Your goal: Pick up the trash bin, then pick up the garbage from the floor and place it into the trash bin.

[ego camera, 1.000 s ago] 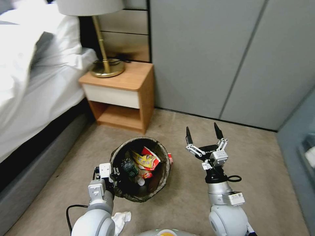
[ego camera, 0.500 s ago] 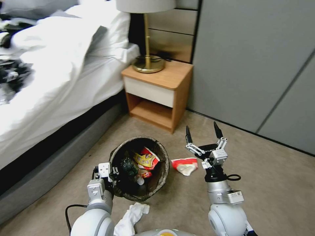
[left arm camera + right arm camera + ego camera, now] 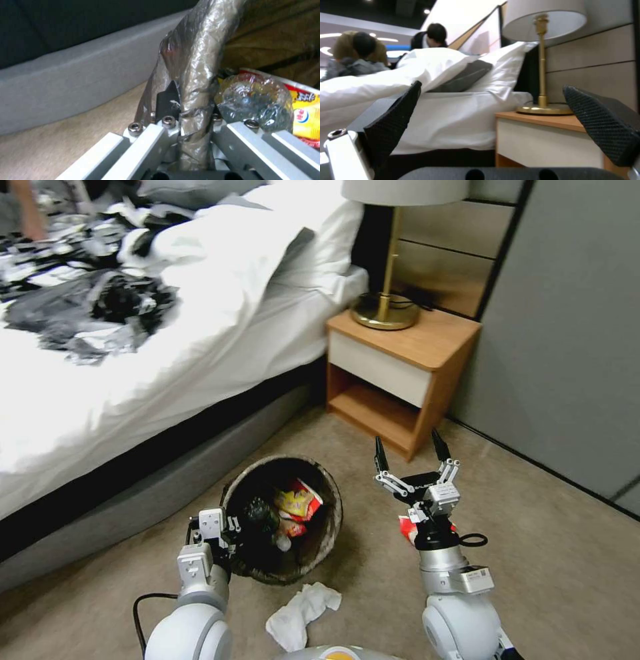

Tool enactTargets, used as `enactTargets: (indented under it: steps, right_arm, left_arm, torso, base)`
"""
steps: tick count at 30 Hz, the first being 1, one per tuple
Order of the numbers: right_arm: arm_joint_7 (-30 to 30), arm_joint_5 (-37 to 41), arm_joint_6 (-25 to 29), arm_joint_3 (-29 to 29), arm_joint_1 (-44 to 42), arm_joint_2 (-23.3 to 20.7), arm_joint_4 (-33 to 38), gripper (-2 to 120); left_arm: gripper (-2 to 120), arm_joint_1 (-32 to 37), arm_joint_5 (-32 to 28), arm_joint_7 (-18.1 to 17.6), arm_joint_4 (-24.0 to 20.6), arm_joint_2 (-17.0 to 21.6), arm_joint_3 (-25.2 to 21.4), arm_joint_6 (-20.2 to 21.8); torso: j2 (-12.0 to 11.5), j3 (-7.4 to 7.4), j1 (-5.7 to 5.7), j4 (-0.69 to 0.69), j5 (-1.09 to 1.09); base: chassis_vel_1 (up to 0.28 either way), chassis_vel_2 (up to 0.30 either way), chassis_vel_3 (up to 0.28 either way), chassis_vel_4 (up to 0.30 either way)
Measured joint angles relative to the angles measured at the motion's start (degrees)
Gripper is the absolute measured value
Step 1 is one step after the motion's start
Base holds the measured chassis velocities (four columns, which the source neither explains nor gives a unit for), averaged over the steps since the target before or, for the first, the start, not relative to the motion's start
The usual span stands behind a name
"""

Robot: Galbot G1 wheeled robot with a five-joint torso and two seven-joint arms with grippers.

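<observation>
Bin (image 3: 283, 520) hangs from our left claw (image 3: 223, 530), which is clamped on the bagged rim at the bin's left side; in the left wrist view the fingers (image 3: 166, 100) pinch the crinkled brown bag (image 3: 193, 62) over the rim. It sits low over the carpet (image 3: 547, 553), beside the grey bed base (image 3: 133, 500). Inside we see a yellow and red wrapper (image 3: 298, 502), a crushed clear bottle (image 3: 250, 100) and other litter.

Our right claw (image 3: 411, 447) is raised to the right of the bin, spread wide and holding nothing; its two black fingertips (image 3: 396, 120) frame the nightstand (image 3: 546, 142) and lamp (image 3: 541, 60) in the right wrist view.

Garbage left on the floor: a white tissue (image 3: 300, 613) lies on the carpet just in front of the bin, near our base, and a red wrapper (image 3: 405, 527) lies to the bin's right, mostly hidden behind the right wrist.

Farther back, the wooden nightstand stands against the grey wall (image 3: 573, 347) with the gold lamp on top, next to the bed (image 3: 167, 353), where grey-black foil bags (image 3: 87, 313) are piled on white bedding
</observation>
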Motion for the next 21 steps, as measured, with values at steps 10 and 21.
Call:
enactTargets:
  steps: [10,21]
  right_arm:
    - [-0.1,0.1,0.2,0.4,0.4,0.0,-0.7,100]
    - [-0.2,0.2,0.1,0.3,0.4,0.2,-0.6,100]
  left_arm:
    - [0,-0.2,-0.2,0.0,0.1,-0.1,0.2,0.0]
    - [0,-0.3,-0.3,0.0,0.1,-0.1,0.3,0.2]
  torso:
    - [0.0,0.0,0.0,-0.02,0.01]
    - [0.0,0.0,0.0,-0.02,0.01]
  base:
    - [0.007,0.012,0.007,0.005]
    - [0.0,0.0,0.0,0.0]
